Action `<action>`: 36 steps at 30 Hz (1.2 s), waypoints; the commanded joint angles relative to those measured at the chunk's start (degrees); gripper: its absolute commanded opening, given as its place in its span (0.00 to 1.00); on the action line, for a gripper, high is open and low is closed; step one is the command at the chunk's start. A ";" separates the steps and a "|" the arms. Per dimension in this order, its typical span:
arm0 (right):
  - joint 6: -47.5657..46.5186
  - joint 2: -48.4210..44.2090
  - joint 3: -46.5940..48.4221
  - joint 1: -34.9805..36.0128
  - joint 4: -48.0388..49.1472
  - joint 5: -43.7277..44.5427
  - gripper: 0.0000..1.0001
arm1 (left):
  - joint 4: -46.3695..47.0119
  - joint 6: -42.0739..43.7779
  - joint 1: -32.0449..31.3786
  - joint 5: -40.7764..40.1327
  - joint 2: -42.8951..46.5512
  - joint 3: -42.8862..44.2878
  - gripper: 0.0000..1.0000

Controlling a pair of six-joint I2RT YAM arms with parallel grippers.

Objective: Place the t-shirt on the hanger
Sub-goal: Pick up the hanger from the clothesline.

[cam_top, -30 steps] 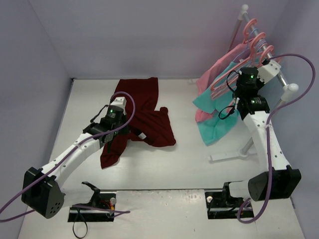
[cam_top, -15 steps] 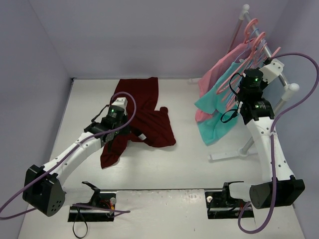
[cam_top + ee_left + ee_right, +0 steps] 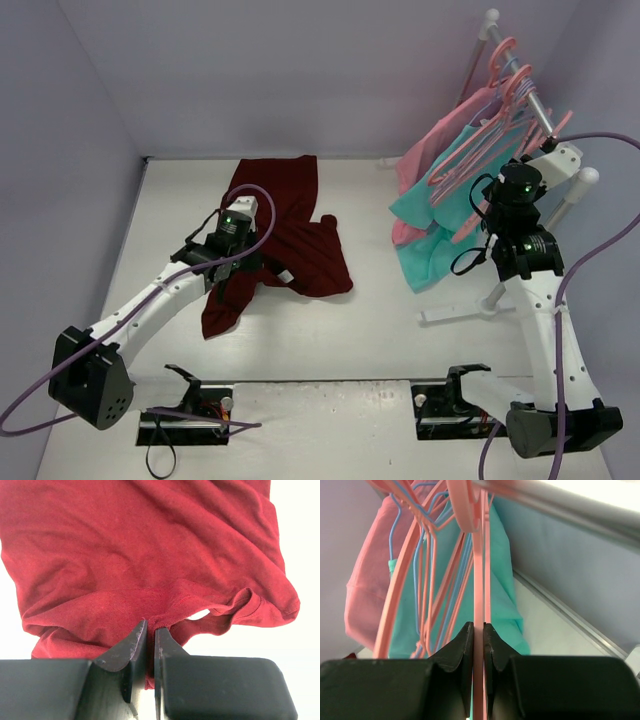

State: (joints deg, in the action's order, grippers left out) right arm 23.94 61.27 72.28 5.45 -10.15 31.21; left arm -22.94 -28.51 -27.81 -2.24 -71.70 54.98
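Entry: right pincer (image 3: 478,630) now on the hanger (image 3: 478,590)
It has just shut on the thin bar at the rack (image 3: 545,502) (lift-off next, I judge); left pincer (image 3: 150,630) stays pinched on the t-shirt (image 3: 140,555), lying on the table (image 3: 330,330).

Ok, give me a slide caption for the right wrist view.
Right gripper shut on the pink hanger beneath the rail, teal garment behind.

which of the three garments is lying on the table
The dark red cloth t-shirt, crumpled on the white table; the teal garment and the pink garment hang on the metal rack.
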 commanded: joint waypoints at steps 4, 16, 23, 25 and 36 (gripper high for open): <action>-0.39 -3.67 -3.12 1.88 3.10 -3.38 0.00 | 1.17 0.71 -0.31 0.77 -1.02 2.59 0.00; -8.51 -7.04 -10.15 10.35 2.68 -4.49 0.00 | 0.62 1.00 -0.31 0.48 -3.00 1.62 0.00; -18.51 -8.51 -9.13 10.38 6.65 0.23 0.00 | 0.45 0.66 -0.31 1.26 -4.83 2.05 0.00; -20.04 -8.39 -8.35 10.40 7.18 0.68 0.00 | 0.53 0.51 -0.31 1.50 -5.25 2.20 0.00; -22.55 -7.67 -5.24 9.66 8.80 5.99 0.00 | -0.58 0.18 -0.31 1.80 -5.79 3.13 0.00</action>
State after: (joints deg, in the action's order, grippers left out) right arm 4.55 53.05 63.16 14.61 -6.63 35.83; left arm -23.83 -28.53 -27.81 -0.82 -78.28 54.98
